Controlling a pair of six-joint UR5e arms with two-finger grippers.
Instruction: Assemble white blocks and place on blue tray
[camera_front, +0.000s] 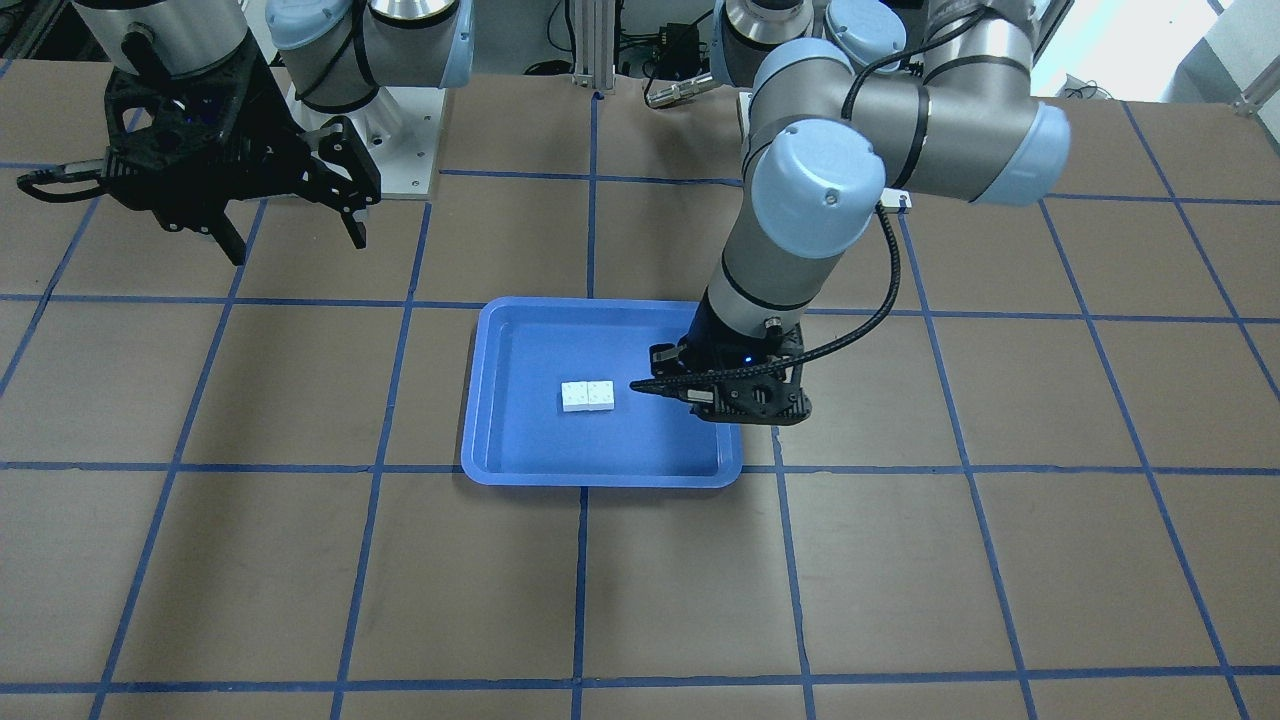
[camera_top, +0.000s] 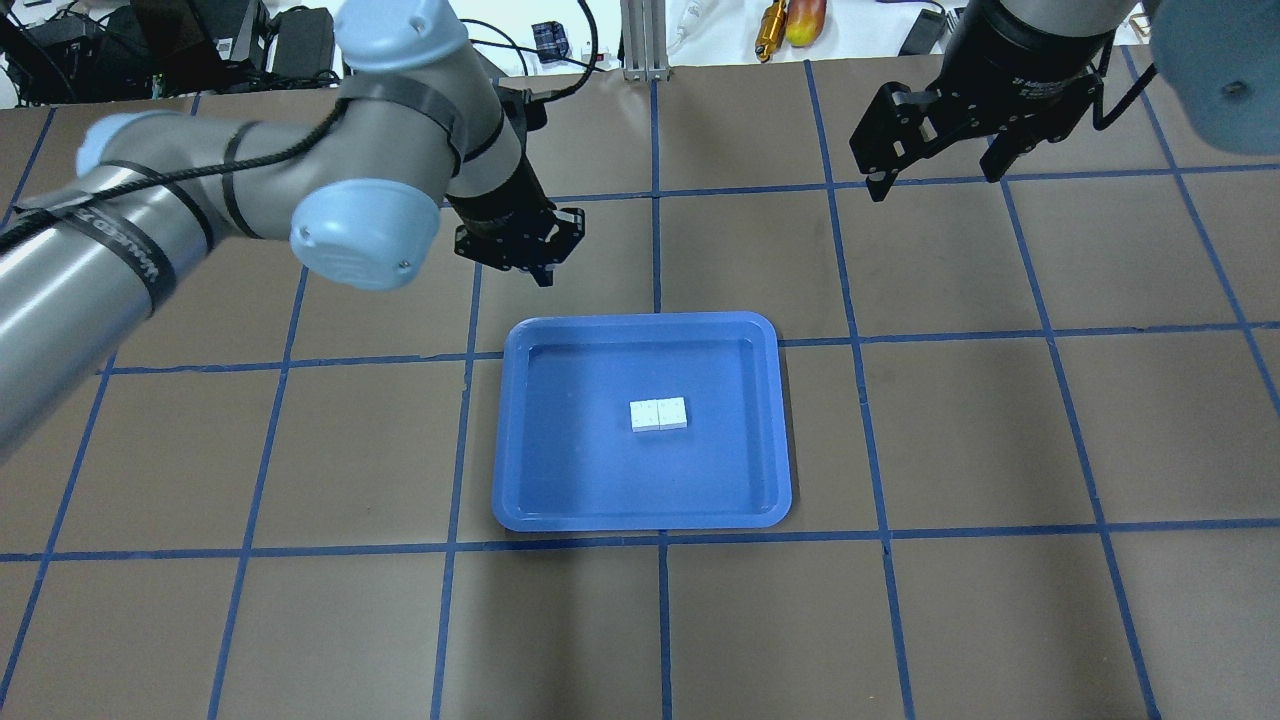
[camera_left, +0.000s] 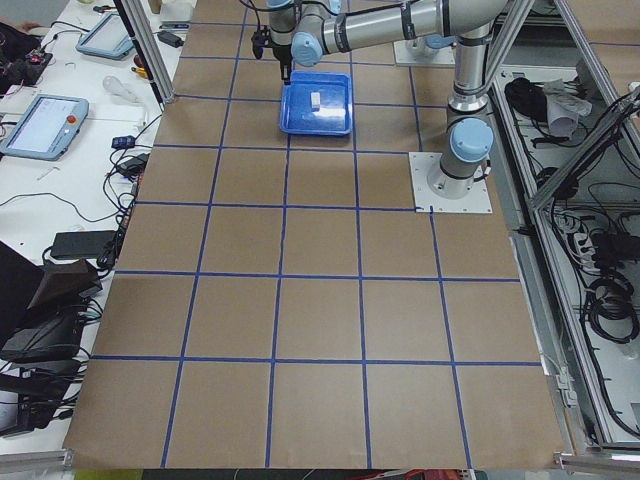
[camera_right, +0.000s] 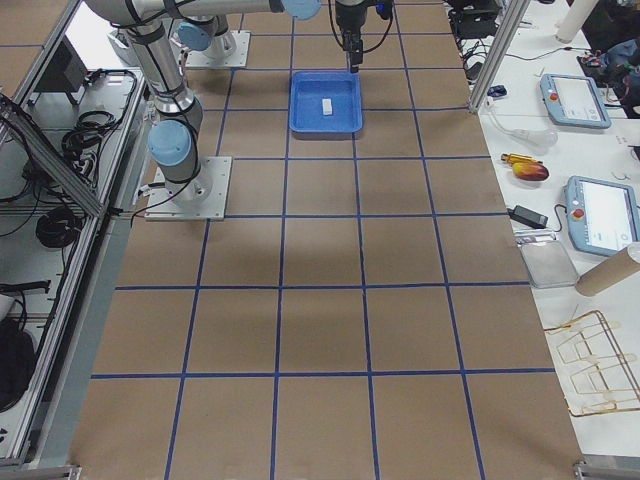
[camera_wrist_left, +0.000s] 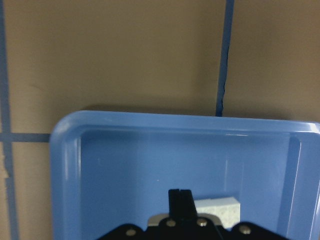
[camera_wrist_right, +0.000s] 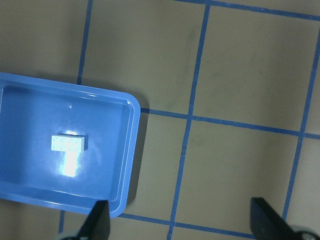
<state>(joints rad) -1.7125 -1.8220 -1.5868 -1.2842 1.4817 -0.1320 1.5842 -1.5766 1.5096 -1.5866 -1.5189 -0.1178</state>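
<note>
The joined white blocks lie mid blue tray, long axis left-to-right, just right of the nearer left pincer, narrow and empty; the right pincer hangs wide, well apart.

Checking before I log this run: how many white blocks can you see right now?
2. The white blocks lie joined side by side near the middle of the blue tray, one toward the robot's left, one toward its right. Others could be hidden from view.
</note>
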